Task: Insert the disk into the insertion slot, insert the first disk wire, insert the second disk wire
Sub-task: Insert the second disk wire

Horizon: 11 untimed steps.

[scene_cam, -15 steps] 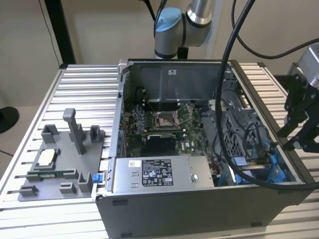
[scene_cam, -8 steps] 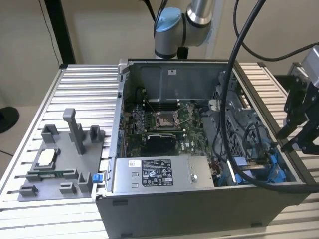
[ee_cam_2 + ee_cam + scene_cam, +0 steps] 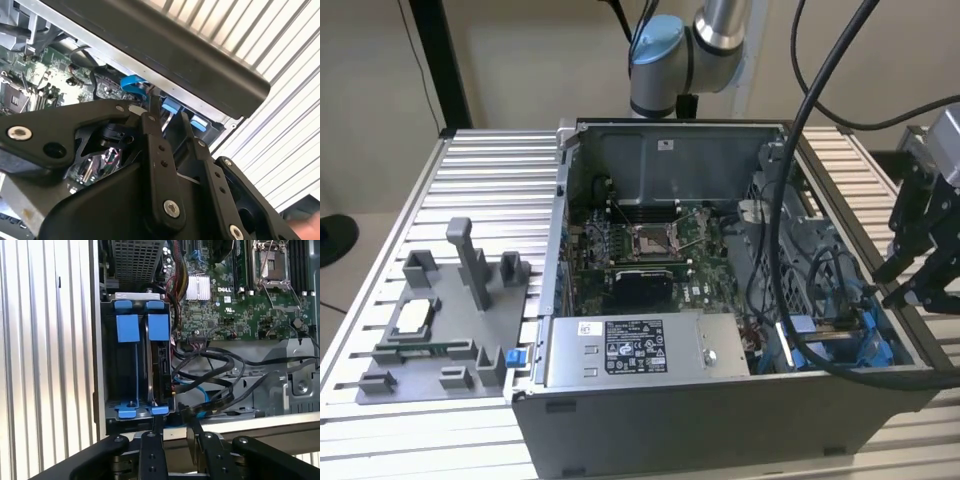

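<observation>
Gripper (image 3: 175, 424) nearest, blue-tabbed disk (image 3: 161, 365) seated in insertion slot (image 3: 108, 365), black cables (image 3: 220, 365) alongside, fingers (image 3: 152, 450) narrowly parted, gripping nothing.

The exterior view's right edge crops the end effector (image 3: 888, 288); cables (image 3: 782, 230) partly hide the insertion slot (image 3: 855, 340).

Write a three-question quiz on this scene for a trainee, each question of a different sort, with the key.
1. True or false: the gripper is at the end of the computer case nearest the exterior view's right.
2. The drive carrier tabs are: A red, B blue, C green.
3. What grey item lies on the slatted table, at the exterior view's left of the case?

Key: 1 true; 2 B; 3 the fixture tray.
</observation>
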Motion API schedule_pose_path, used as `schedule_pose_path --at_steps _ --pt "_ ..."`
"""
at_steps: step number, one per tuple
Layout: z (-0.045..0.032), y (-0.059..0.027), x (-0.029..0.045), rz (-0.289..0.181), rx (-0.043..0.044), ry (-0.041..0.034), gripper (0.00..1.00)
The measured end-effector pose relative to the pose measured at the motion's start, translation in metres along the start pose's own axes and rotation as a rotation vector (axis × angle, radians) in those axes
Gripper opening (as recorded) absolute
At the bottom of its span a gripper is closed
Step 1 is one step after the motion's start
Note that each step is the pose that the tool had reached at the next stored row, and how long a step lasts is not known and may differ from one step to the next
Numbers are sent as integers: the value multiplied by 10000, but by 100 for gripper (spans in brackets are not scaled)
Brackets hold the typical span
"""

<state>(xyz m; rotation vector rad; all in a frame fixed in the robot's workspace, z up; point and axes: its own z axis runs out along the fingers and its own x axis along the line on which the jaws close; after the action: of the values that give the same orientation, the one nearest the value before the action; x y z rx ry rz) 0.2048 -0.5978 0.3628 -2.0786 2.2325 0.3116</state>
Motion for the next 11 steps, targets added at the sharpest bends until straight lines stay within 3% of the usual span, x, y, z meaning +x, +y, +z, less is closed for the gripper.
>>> schedule_pose_path --at_steps 4,6,10,11 --pt "43 1 -70 29 -33 0 100" --pt "61 1 -94 53 -117 4 100" --pt "70 -7 -92 143 -553 36 100" --pt "70 -12 -89 156 -619 41 100"
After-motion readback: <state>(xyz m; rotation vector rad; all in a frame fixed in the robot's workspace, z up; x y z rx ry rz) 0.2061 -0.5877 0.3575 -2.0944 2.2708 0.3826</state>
